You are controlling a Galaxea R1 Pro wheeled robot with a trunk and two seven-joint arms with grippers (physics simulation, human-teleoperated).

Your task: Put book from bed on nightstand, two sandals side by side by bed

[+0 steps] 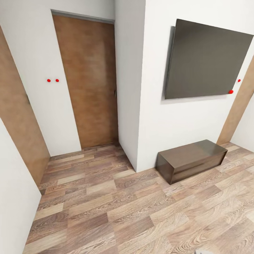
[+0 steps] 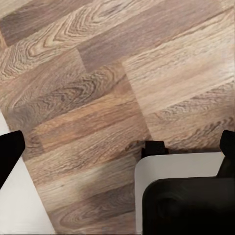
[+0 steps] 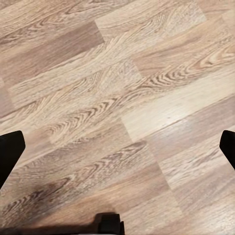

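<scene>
Robot in transit: wood-plank floor (image 1: 123, 208) beneath both spread, empty jaws. Closed door (image 1: 90, 81), wall TV (image 1: 208, 60), low bench (image 1: 192, 158) ahead. Task seemingly not begun.

Bright even light, sharp renders, soft shadow beside bench (image 1: 192, 160), wide-angle slant at edges

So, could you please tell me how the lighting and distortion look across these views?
Head view: even light, wide-angle lean on the door and dark wall panel, faint sheen on the bench top. Wrist views: sharp floor grain, soft shadows near the lower edge.
</scene>
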